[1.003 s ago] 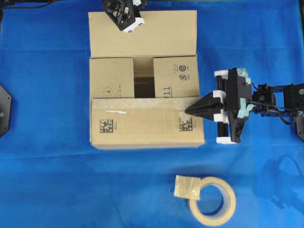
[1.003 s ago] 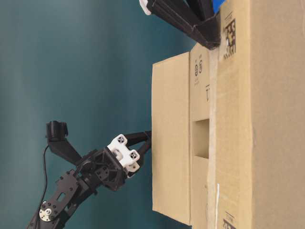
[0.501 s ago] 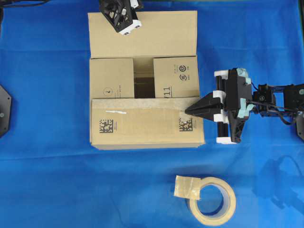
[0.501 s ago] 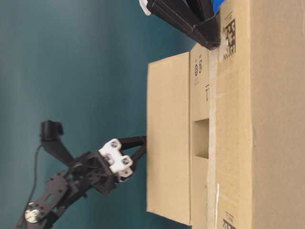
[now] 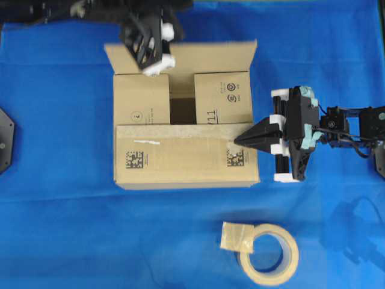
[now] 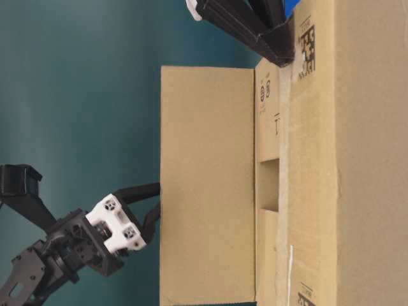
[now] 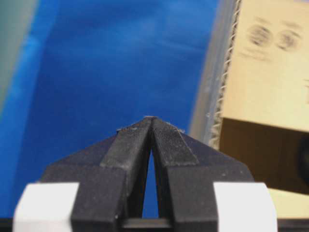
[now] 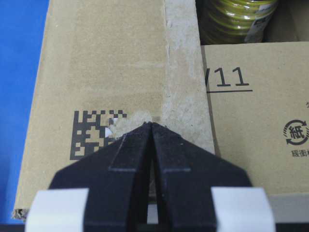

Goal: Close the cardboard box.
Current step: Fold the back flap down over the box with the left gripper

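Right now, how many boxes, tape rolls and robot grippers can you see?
cardboard box: 1
roll of tape: 1
grippers: 2, the left gripper and the right gripper
Total: 4

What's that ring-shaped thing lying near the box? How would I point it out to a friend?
Start at the big brown cardboard box in the middle of the blue cloth. Look toward the near edge, right of the box's front corner: a roll of beige tape lies flat there. It is the only round, hollow thing, with a loose end folded over its rim.
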